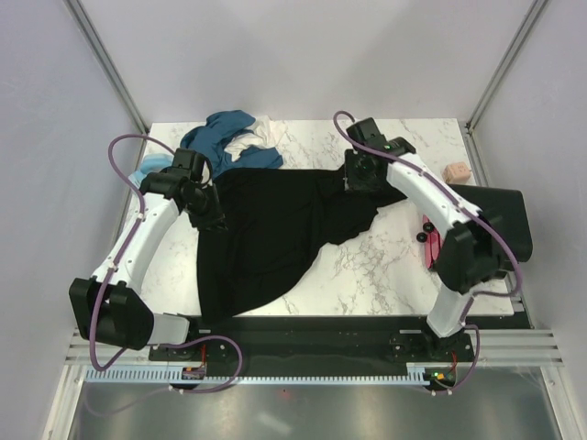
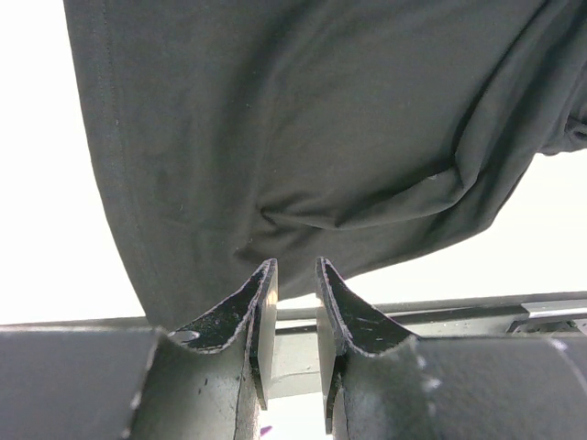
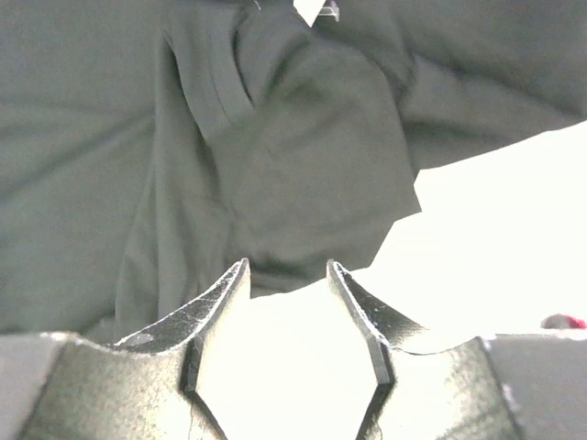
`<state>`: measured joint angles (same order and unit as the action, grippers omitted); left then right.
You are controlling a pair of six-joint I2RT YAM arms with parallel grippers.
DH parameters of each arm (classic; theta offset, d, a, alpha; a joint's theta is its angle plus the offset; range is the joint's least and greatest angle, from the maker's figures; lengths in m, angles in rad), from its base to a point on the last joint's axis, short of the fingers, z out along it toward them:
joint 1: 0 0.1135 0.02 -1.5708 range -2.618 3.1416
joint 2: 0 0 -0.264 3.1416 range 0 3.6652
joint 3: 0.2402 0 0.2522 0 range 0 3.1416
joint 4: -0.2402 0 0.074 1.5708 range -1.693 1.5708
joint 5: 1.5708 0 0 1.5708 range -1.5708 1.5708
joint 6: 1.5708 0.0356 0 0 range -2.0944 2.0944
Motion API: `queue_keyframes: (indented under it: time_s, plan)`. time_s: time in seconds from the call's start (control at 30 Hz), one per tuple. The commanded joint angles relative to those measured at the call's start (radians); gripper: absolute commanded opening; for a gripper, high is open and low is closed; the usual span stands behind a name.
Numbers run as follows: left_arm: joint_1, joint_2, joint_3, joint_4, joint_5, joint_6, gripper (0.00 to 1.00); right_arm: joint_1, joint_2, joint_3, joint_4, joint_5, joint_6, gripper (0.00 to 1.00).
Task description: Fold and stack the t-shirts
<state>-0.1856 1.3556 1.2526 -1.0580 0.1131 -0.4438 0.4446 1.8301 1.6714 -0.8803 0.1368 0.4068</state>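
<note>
White marble bench (image 1: 385, 266) says you're early: the black t-shirt (image 1: 266, 229) lies unfolded and rumpled across the middle, and the heap of teal, blue and white shirts (image 1: 229, 137) sits at the far-left corner. Its long axis slants from far edge right of centre to near-left corner, collar end unclear. Your left gripper (image 2: 295, 268) is narrowly parted and your right gripper (image 3: 287, 266) wider, both empty at the cloth.
</note>
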Motion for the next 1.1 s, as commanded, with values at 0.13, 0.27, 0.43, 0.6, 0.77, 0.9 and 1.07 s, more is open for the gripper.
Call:
queue_keyframes:
  time_s: [0.13, 0.27, 0.43, 0.6, 0.77, 0.9, 1.07]
  plan:
    - [-0.003, 0.014, -0.013, 0.046, 0.031, 0.004, 0.30, 0.002, -0.160, -0.398, 0.150, 0.003, 0.099, 0.46]
    - [-0.003, 0.016, -0.021, 0.043, 0.033, 0.010, 0.29, 0.002, -0.108, -0.440, 0.199, -0.002, 0.109, 0.47]
    - [-0.003, -0.004, -0.019, 0.043, 0.017, 0.013, 0.30, -0.004, -0.084, -0.470, 0.251, 0.009, 0.129, 0.48]
    - [-0.003, -0.006, -0.025, 0.038, 0.014, 0.016, 0.30, -0.010, -0.074, -0.469, 0.258, 0.003, 0.148, 0.50]
    - [-0.003, 0.000, -0.022, 0.038, 0.014, 0.014, 0.29, -0.043, -0.065, -0.481, 0.264, 0.006, 0.161, 0.50]
    - [-0.003, 0.008, -0.015, 0.039, 0.019, 0.013, 0.30, -0.076, -0.060, -0.489, 0.254, 0.026, 0.179, 0.52]
    - [-0.003, 0.016, -0.005, 0.039, 0.017, 0.011, 0.29, -0.113, -0.051, -0.496, 0.264, -0.009, 0.179, 0.52]
